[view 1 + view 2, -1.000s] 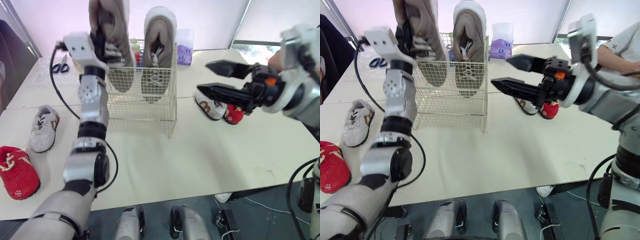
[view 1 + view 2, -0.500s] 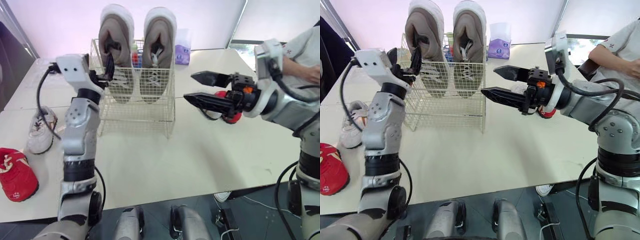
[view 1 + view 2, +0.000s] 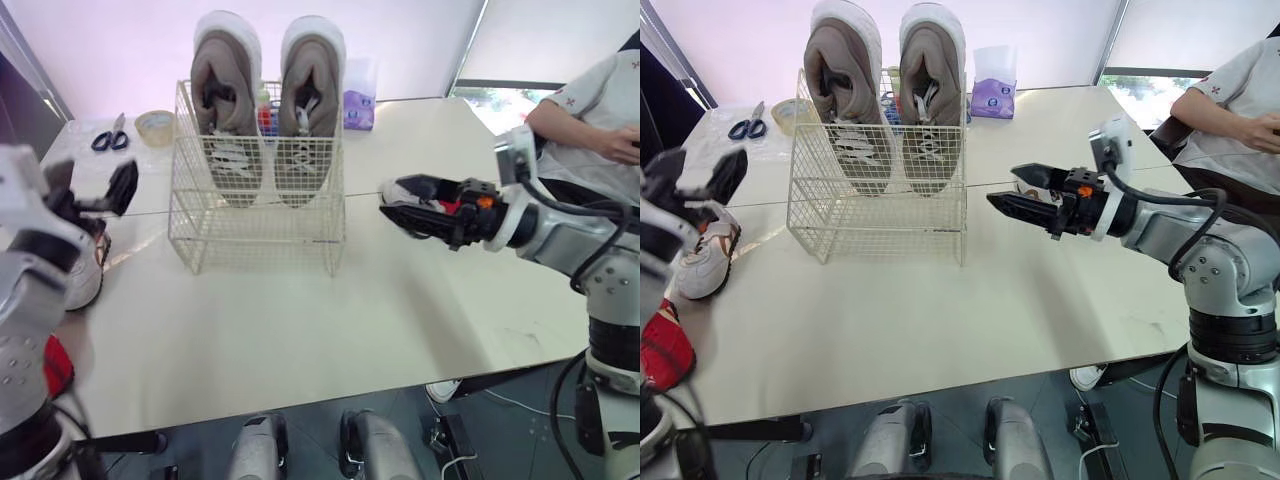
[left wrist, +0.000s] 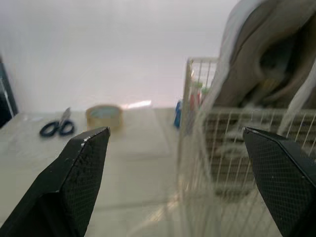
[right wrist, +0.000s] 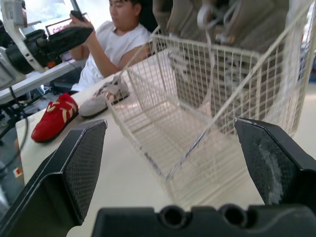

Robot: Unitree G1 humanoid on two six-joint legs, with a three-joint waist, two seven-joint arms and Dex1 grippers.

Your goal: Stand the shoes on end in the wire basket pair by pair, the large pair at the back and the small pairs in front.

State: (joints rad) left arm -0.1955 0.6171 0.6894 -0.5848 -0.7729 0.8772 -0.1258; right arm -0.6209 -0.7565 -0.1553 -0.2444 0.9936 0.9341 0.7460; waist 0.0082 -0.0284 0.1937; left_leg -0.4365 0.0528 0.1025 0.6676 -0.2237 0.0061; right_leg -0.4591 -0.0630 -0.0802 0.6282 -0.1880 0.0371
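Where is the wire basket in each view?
Left eye view: wire basket mid-table, left of centre.
Right eye view: wire basket mid-table, left of centre.
Left wrist view: wire basket close ahead, cut by the frame edge.
Right wrist view: wire basket close ahead, mid-frame.
Shared landmark: the grey shoes standing in it.

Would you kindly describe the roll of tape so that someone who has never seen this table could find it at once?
Start at the wire basket holding the two large beige shoes. To the robot's left of its back edge, toward the table's far corner, a roll of tape lies flat beside a pair of scissors. It is the tan ring; the scissors are dark-handled.
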